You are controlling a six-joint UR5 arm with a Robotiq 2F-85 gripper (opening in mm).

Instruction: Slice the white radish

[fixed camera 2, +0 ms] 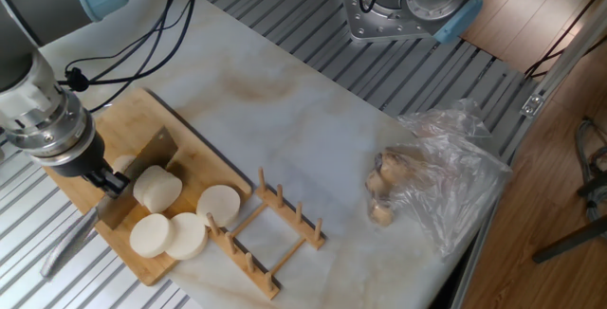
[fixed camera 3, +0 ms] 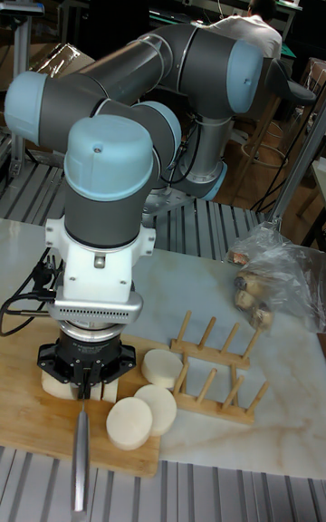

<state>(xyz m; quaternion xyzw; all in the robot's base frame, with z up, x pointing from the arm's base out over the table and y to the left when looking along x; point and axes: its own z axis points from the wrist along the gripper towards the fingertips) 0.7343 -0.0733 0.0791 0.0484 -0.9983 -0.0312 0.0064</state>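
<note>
Marble-look tabletop (fixed camera 2: 313, 129) with ribbed metal around it, and a wooden cutting board (fixed camera 2: 142, 119) sat at its left end, so I'll place everything off that board. On the board, the gripper (fixed camera 2: 106, 178) was clamped on a knife (fixed camera 2: 133, 172): the blade stood on edge across the board, and the metal handle (fixed camera 3: 81, 468) stuck out past the board's front edge. The radish (fixed camera 2: 157, 189) was mostly cut up already. A short white stub sat right against the blade near the middle of the board, with one more pale piece (fixed camera 2: 121, 165) on the other side of the blade, half hidden under the gripper. Three round slices lay flat toward the board's right end, two of them overlapping (fixed camera 2: 169, 235) and one (fixed camera 2: 219, 204) on its own closer to the corner. Just off that corner stood a little wooden peg rack (fixed camera 2: 270, 233). Well away from the board, on the far right of the table, was a crumpled clear plastic bag (fixed camera 2: 446, 172) with brownish lumps inside.
</note>
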